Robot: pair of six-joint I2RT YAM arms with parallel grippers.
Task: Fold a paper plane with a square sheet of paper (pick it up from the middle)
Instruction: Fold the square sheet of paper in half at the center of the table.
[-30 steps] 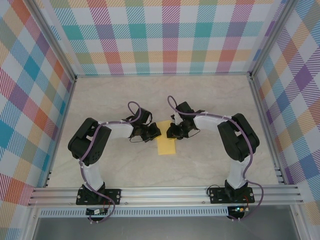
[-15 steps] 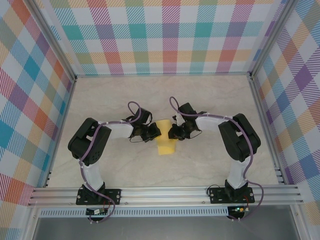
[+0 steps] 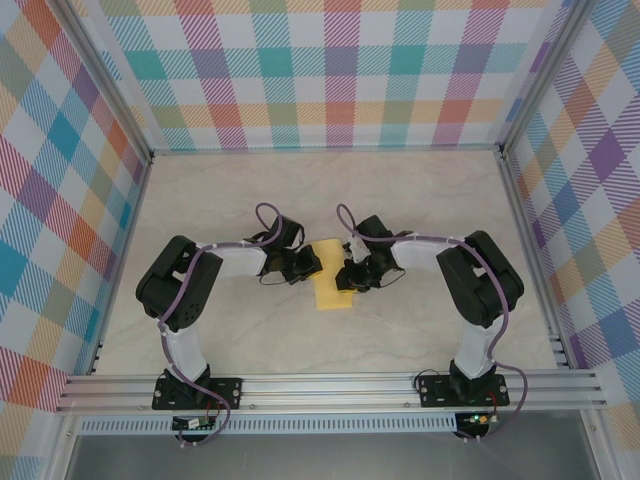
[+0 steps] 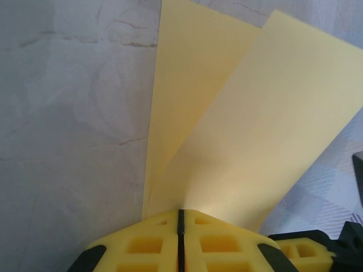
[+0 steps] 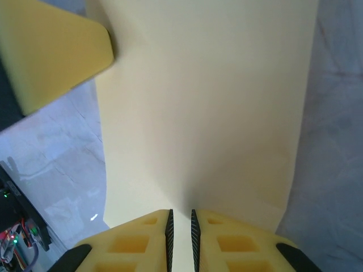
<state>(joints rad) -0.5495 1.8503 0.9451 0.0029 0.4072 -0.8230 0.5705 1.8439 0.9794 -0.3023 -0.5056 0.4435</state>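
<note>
Yellow is the colour at the centre of the top view: the square sheet of paper [image 3: 330,292], doubled over into a narrow strip, is found on the pale marbled desk [image 3: 220,200], just below the middle of the frame, between the two arms. It is met from the left by the left hand [image 3: 313,264] and from the right by the right hand [image 3: 344,279], the left set at its upper half, the right at its lower half.

On the left wrist view, the left hand [image 4: 180,212] is seen clenched on the sheet [image 4: 244,130]. The yellow fingertips [image 4: 144,245] are closed tight at the bottom of the frame, and two layers of paper are fanned out from the seam between them, one towards the top centre, the other towards the upper right. Grey-veined desk [image 4: 68,113] is shown on the left of that frame.

On the right wrist view, the right hand [image 5: 181,213] is seen pinched on the sheet [image 5: 210,113] as well. Only a thin slit is left between its fingertips [image 5: 238,243] at the bottom edge, and the paper is run down into that slit. A smooth face of the sheet is spread up the middle of the frame. A yellow pad [image 5: 51,56] of the left hand is caught in the upper left corner, just beside the paper's edge.
</note>
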